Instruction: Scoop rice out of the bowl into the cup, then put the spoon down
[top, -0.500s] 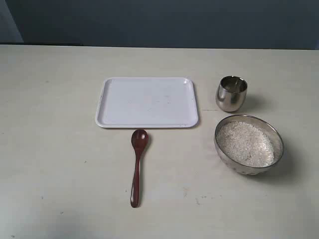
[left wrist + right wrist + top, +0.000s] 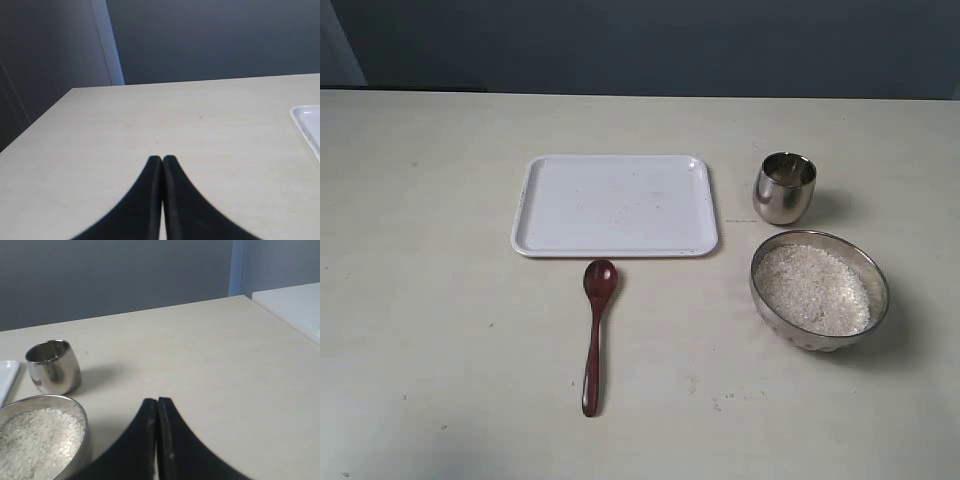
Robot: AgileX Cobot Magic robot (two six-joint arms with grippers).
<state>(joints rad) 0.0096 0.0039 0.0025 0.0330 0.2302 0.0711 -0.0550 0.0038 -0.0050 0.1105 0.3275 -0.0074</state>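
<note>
Beige table [image 2: 420, 300] unchanged, spoon [image 2: 594, 340] unmoved; left fingers [image 2: 145, 200], right fingers [image 2: 142, 440] closed, empty.

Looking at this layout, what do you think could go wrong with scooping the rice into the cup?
The spoon lies flat on the table, so its slim handle may slip during pickup. The cup has a narrow mouth, so rice may spill beside it. The cup stands close to the bowl and could be knocked.
</note>
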